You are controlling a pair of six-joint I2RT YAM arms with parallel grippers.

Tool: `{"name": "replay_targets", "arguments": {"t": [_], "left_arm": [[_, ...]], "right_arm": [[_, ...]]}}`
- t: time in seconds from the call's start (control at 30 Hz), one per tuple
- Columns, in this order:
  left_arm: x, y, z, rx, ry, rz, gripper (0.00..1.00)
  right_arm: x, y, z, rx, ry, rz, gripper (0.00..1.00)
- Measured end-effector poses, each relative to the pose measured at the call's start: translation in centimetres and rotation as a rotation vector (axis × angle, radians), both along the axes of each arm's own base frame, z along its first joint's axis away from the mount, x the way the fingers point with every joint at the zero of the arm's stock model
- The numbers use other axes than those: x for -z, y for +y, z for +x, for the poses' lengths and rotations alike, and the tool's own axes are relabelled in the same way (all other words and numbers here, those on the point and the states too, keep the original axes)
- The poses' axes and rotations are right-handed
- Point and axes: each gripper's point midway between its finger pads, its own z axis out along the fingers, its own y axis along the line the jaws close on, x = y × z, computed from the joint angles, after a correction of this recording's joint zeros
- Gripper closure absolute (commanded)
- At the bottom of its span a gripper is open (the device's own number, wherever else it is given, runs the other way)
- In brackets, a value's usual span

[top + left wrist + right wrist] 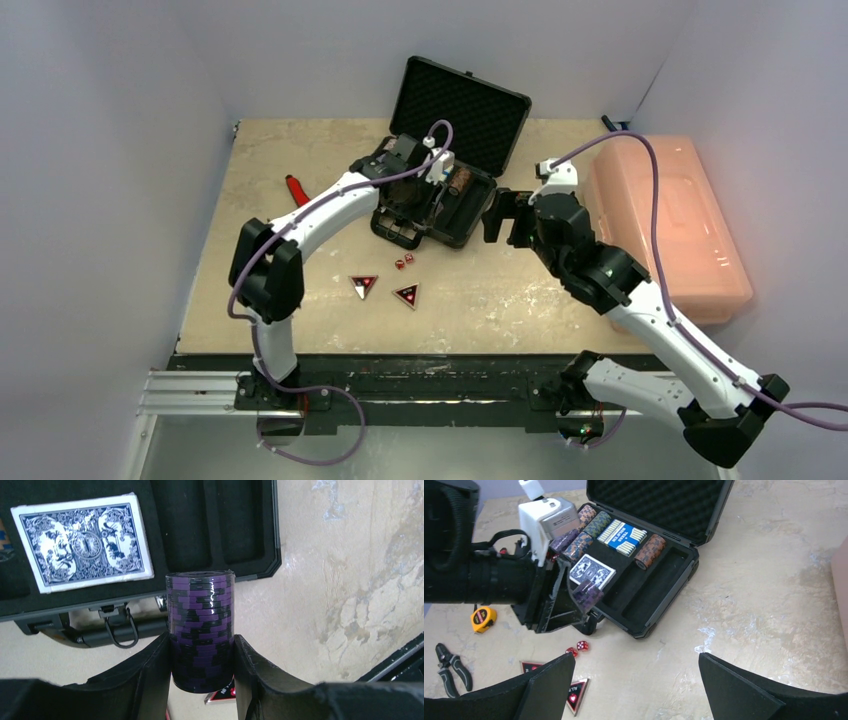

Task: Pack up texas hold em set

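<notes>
Clamped in the left gripper [201, 647], a purple poker chip stack [201, 615] hovers beside the front edge of the open briefcase [240, 525]. Loose, slick discs probably shear easily; mid-stack sides suit gripping. Empty, the right gripper [639, 682] gapes wide.

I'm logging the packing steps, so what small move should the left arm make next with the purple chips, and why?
Probably shift the left gripper, shut on the purple chip stack, over an empty foam slot in the case. The stack seems to hang just outside its front edge, and two slots there lie bare.
</notes>
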Motion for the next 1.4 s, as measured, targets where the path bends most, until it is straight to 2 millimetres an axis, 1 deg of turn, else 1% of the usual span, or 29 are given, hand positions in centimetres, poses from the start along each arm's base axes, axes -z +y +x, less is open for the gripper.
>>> {"name": "replay_targets", "arguments": {"t": [0.2,0.47,0.63,0.9,1.07,1.2,1.4], "left_arm": [[1.6,-1.1,1.8,-0.006,0.024,0.020,1.00],[2.7,-2.6,4.0,-0.008,0.026,0.026,1.00],[3.7,-3.1,4.9,-0.010,0.032,0.033,1.00],[6.0,-3.4,5.6,-0.017,0.063,0.055,1.00],[5.5,-3.9,6.4,-0.032,0.052,0.038,1.00],[5.9,-4.1,7.1,-0.038,0.051,0.037,1.00],[5.8,-4.4,7.6,-0.040,0.046,0.035,1.00]], "right_arm": [[-0.2,-0.6,-0.2,0.017,-0.008,-0.004,0.01],[-0.2,-1.4,-0.6,0.035,-0.006,-0.020,0.01],[-0.1,-1.8,-0.8,0.043,-0.005,-0.025,0.01],[-0.1,-1.9,-0.9,0.046,-0.005,-0.027,0.01],[-0.1,-1.9,-0.9,0.046,-0.006,-0.027,0.01],[-0.1,-1.9,-0.9,0.047,-0.006,-0.027,0.01],[0.2,-2.2,-0.8,0.060,-0.004,-0.037,0.01]]}}
